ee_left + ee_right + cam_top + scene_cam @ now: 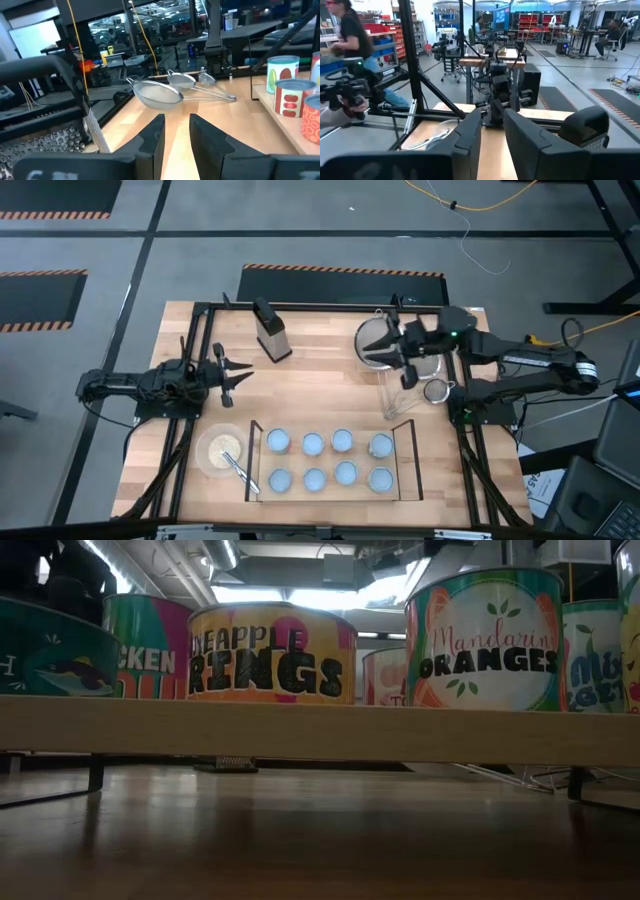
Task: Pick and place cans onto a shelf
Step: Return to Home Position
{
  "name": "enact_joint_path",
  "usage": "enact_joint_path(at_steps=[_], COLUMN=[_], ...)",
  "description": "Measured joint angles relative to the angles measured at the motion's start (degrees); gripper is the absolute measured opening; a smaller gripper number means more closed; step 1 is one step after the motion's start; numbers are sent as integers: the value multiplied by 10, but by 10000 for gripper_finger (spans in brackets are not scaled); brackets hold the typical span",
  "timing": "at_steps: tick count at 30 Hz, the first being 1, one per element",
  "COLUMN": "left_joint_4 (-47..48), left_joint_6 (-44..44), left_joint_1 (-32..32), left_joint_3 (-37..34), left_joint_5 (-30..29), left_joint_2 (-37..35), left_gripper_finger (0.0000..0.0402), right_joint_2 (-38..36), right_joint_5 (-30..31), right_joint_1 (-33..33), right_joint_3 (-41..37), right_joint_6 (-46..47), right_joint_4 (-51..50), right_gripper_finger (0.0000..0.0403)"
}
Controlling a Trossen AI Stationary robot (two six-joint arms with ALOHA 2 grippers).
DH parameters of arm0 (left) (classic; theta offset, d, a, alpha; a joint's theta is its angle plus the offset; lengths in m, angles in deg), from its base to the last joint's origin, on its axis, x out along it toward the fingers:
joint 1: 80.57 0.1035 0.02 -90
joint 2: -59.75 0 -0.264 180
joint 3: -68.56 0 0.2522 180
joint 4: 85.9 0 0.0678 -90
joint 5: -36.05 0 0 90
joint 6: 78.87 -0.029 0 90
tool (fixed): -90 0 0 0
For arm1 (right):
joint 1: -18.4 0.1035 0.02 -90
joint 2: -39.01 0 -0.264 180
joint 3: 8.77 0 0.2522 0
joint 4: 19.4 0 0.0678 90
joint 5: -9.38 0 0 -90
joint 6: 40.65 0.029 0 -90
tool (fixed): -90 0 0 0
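While both arms hang clear, we see the shelf [328,461] at the table's [320,385] 6 o'clock edge, with eight round-topped cans [312,444] in two rows on its light-wood board. Left gripper [240,373] is at 9 and right gripper [398,352] at 2 by the mesh strainers [378,340], both spread and empty. Bare wood lies between them. Only the low view reads labels: pineapple rings can [268,652], mandarin oranges can [486,638].

Eight cans [312,444], one shelf [328,460], three strainers [159,93], one bowl [213,442] and one grater [272,330] are in view.

The left gripper [176,121] is held with its fingers apart above the table [131,119]. Three wire-mesh strainers [159,93] are laid beyond it, and cans [292,97] are set on the shelf [274,107].
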Motion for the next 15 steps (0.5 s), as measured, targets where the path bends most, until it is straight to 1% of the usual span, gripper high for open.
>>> enact_joint_path(at_steps=[4,7,13,15], left_joint_4=[0,0,0,0], left_joint_6=[10,8,8,6], left_joint_1=[1,1,1,1], left_joint_3=[0,0,0,0], left_joint_5=[0,-3,-6,-7], left_joint_2=[0,0,0,0], left_gripper_finger=[82,82,82,82], right_joint_2=[-63,-123,-221,-244], right_joint_5=[0,0,0,0], right_joint_1=[0,0,0,0], right_joint_3=[0,0,0,-10], right_joint_6=[-15,-29,-66,-79], right_joint_4=[-63,-137,-328,-351], right_gripper_finger=[91,90,91,90])
